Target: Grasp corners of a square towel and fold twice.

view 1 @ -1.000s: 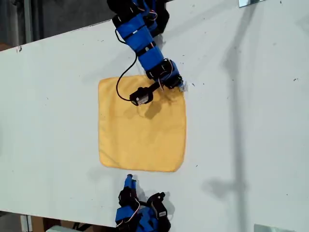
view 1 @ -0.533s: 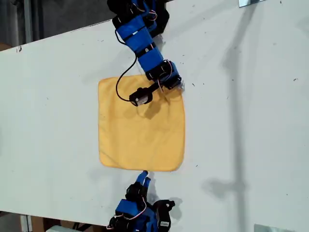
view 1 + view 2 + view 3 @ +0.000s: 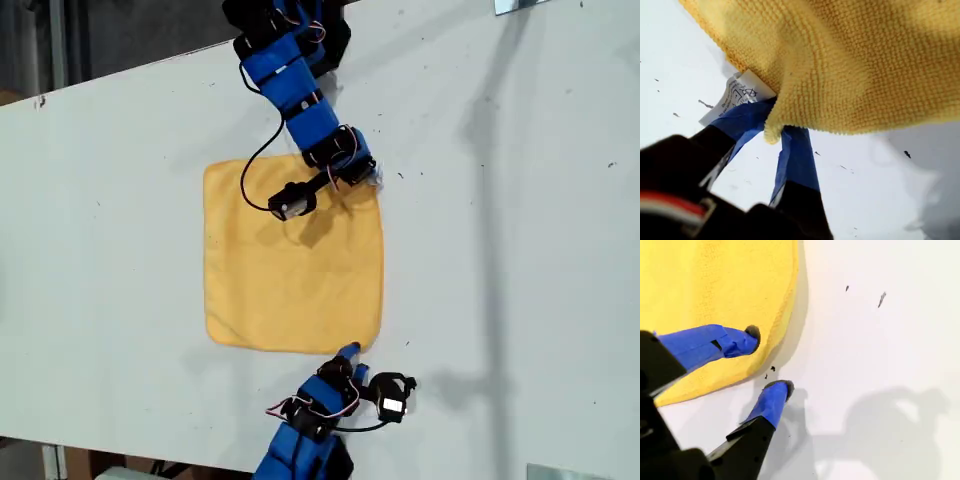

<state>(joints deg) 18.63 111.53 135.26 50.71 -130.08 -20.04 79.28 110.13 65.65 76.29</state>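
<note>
A: Nearest the exterior camera, what is the second gripper (image 3: 771, 360) doing?
B: Its jaws stand parted at the towel's (image 3: 293, 262) near corner (image 3: 757, 371), one fingertip (image 3: 752, 334) over the cloth, the other on the white table (image 3: 520, 250).

A: And farther off?
B: The first gripper (image 3: 774, 131) pinches the far corner (image 3: 772, 134) beside the white tag (image 3: 737, 95). The towel lies flat mid-table.

The exterior view looked straight down on the towel (image 3: 293, 255) from well above. Each wrist view sat close, facing one towel corner on the counter (image 3: 520, 250); all three shared that cloth.
</note>
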